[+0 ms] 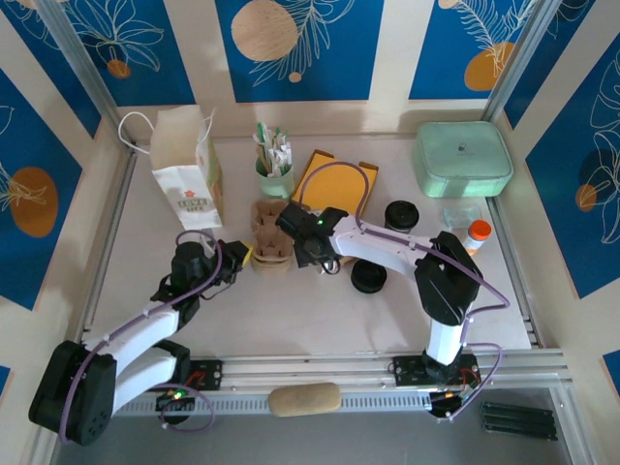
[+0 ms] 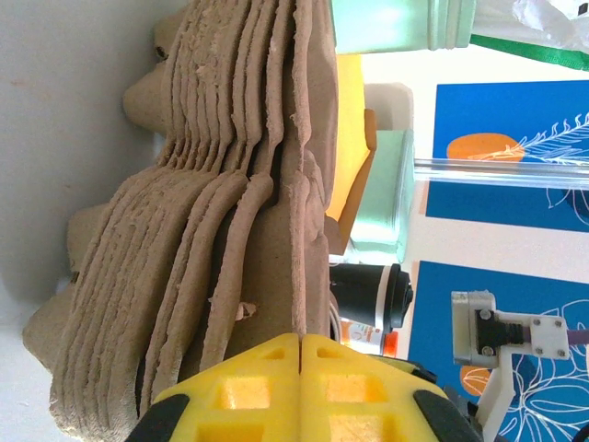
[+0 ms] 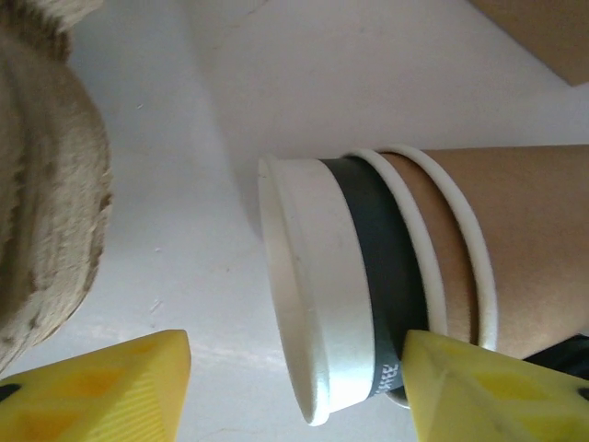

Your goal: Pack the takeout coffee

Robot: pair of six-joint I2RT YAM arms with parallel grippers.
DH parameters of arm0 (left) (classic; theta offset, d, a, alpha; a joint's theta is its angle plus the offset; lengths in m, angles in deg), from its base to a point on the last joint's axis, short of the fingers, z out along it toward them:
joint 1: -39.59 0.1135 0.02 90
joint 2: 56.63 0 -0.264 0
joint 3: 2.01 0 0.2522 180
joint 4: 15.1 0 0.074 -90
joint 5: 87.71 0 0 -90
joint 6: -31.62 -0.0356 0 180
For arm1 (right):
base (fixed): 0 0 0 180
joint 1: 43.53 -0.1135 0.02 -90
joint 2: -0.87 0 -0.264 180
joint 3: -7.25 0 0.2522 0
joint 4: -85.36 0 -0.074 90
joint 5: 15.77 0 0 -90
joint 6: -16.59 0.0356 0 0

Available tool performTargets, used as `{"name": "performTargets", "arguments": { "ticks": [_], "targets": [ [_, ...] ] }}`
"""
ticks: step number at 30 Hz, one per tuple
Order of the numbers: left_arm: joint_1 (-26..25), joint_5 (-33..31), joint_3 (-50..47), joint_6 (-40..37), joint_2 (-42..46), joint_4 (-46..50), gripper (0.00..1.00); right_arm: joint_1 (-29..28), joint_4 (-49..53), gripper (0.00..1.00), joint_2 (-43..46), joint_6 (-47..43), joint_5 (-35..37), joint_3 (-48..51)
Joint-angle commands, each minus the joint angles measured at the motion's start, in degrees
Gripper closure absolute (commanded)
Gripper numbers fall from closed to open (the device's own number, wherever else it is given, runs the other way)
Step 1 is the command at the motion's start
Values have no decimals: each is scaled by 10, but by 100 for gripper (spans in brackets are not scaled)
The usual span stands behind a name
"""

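Kraft paper cup [image 3: 525, 230] lies sideways between open right gripper [image 3: 294, 354] fingers, resting against one, not gripped

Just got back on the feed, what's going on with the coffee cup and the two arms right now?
The right gripper stands open over the paper cup, which seems to lie on its side on the table, with no lid on. One finger is at its dark band, the other well clear of the rim. The left gripper is shut, up against the stack of pulp carriers; whether it pinches a layer is unclear. A black lid lies loose on the table nearby.
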Motion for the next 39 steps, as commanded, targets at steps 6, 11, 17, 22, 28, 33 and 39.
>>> {"name": "performTargets", "arguments": {
  "ticks": [6,11,17,22,28,33,39],
  "targets": [
    [5,14,-2,-8,7,-7,100,-2,35,33,-5,-1,34,-26],
    [5,14,-1,-8,4,-10,100,-1,19,33,34,14,-20,-35],
    [5,14,1,-6,4,-11,100,41,-74,34,103,85,-201,9],
    [5,13,2,-6,4,-11,100,79,-168,37,132,170,-326,71],
    [5,14,2,-4,4,-12,100,91,-248,43,132,254,-387,133],
    [5,15,3,-4,4,-13,100,90,-289,49,113,276,-408,152],
    [5,14,3,-4,4,-13,100,89,-318,54,88,290,-423,154]
  ]
}}
